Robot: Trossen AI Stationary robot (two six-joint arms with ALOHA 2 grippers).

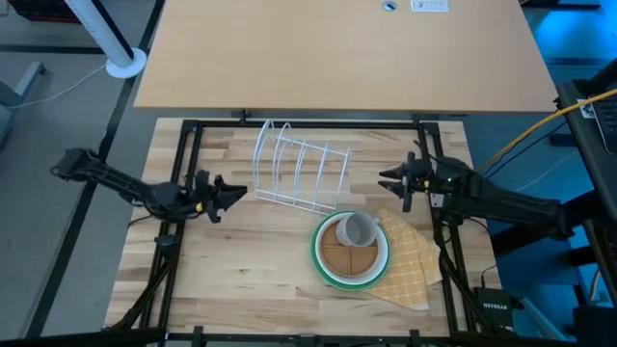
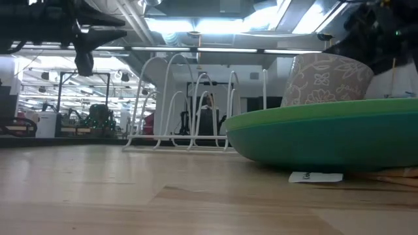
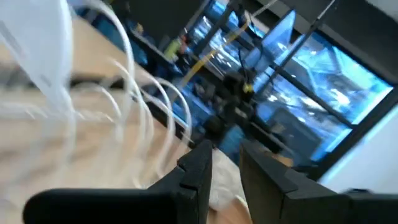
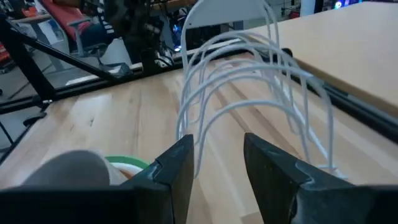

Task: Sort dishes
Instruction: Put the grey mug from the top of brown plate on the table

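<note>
On the table's near right side, the mug (image 1: 360, 229) sits atop stacked plates (image 1: 328, 270), nearer the right gripper (image 1: 396, 183) than the left gripper (image 1: 231, 195); both grippers' fingers are slightly parted, empty.

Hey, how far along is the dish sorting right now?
Nothing looks sorted yet. The white wire rack holds nothing, and the grey mug sits on the stacked plates on the yellow cloth. Neither the left claw nor the right claw holds anything. Everything remains.
</note>
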